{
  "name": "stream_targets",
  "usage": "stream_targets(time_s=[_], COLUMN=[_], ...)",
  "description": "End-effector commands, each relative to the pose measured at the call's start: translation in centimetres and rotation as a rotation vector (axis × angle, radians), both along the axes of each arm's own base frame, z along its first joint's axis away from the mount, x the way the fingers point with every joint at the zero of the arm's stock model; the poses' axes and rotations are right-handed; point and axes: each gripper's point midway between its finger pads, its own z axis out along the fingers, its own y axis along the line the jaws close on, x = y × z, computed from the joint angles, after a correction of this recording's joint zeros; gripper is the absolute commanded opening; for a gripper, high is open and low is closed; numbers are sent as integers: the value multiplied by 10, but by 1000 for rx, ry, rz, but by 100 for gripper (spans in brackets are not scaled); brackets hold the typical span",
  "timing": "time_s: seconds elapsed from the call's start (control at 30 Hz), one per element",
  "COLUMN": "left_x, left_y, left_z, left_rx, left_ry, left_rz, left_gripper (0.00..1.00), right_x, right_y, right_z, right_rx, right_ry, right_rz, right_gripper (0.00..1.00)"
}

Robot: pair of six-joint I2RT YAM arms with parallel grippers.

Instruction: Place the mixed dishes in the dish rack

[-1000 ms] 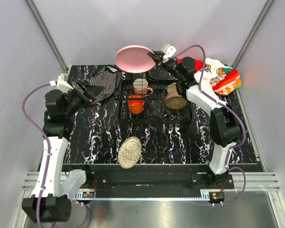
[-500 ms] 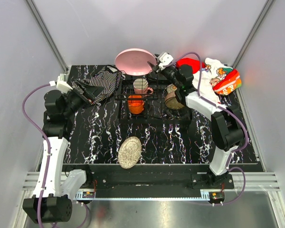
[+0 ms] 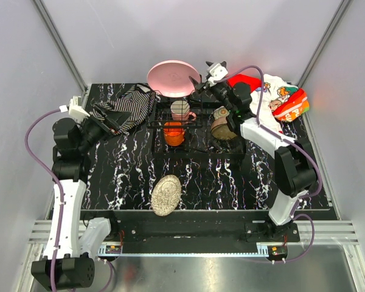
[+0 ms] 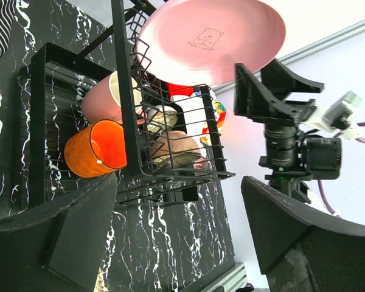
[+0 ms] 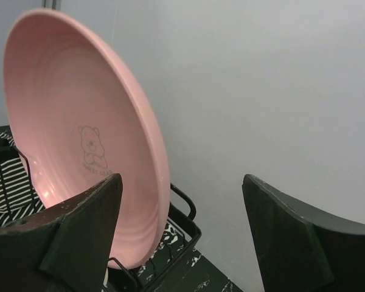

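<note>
The pink plate stands on edge in the raised back end of the black wire dish rack. My right gripper is open at the plate's right rim, which sits free between the fingers. Inside the rack are the orange cup, the cream-pink mug, the brownish bowl and the floral cup. The tan-gold plate lies on the table in front. My left gripper hangs open and empty, left of the rack.
A striped black-white cloth lies at the back left, under my left gripper. A red-white printed cloth is bunched at the back right. Grey walls close off the back and both sides.
My right gripper has opened and let go of the pink plate, which has settled a little lower into the rack's back end. The left arm has shifted slightly.
</note>
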Motion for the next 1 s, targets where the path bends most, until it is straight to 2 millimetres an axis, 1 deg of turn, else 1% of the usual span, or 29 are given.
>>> stream_targets(time_s=[0.0,0.03,0.2,0.23,0.3,0.33,0.37,0.4,0.43,0.47,0.5,0.53,0.57,0.6,0.63,0.67,0.7,0.73,0.77,0.8,0.83,0.87,0.9,0.93,0.97], left_x=[-12,-13,-22,-23,-25,-26,-27,-27,-25,-25,-25,-23,-25,-25,-27,-34,-32,-34,-43,-42,-46,-55,-55,-61,-66], left_y=[-4,-2,-2,-1,1,2,3,4,5,4,3,1,0,-2,-4,-17,-15,-19,-36,-34,-38,-52,-49,-50,-54], left_z=[16,16,14,13,5,0,-9,-16,-25,-41,-50,-59,-74,-83,-89,-98,-105,-107,-115,-120,-131,-139,-147,-167,-176], left_rx=[1,3,16,20,34,41,49,67,71,68,69,70,72,88,103,121,151,164,180,208,224,226,248,269,275], left_ry=[-49,-48,-39,-35,-20,-10,16,29,56,102,123,147,184,206,214,232,241,240,252,254,271,286,293,327,343], left_rz=[-29,-23,-15,-10,0,5,12,13,10,5,-8,-12,-15,-2,10,-20,32,37,-10,37,35,2,43,46,55], left_gripper=[87,87,87,87,87,87,87,87,86,86,86,86,86,85,84,84,84,84,83,83,83,83,82,82,82], right_x=[-30,-36,-58,-64,-74,-82,-84,-91,-104,-104,-120,-122,-124,-140,-149,-153,-168,-182,-188,-202,-210,-216,-226,-231,-237], right_y=[-9,-8,4,4,5,1,-5,-9,-18,-30,-38,-44,-55,-63,-60,-68,-72,-66,-70,-76,-76,-79,-86,-89,-90], right_z=[59,61,59,56,52,51,51,52,50,51,65,41,35,43,12,2,-16,-24,-32,-43,-48,-51,-60,-64,-66], right_rx=[82,82,64,60,64,72,102,150,182,244,340,365,412,465,473,507,526,531,549,582,601,636,640,645,655], right_ry=[-85,-80,-19,1,34,56,81,121,146,175,209,299,334,342,422,446,498,530,552,597,621,651,678,691,707], right_rz=[39,55,172,189,220,222,199,201,189,124,120,73,0,-18,-57,-118,-131,-117,-138,-140,-142,-138,-145,-146,-135], right_gripper=[90,92,98,100,100,100,100,100,100,100,100,100,100,100,100,100,100,100,100,100,100,100,100,100,100])
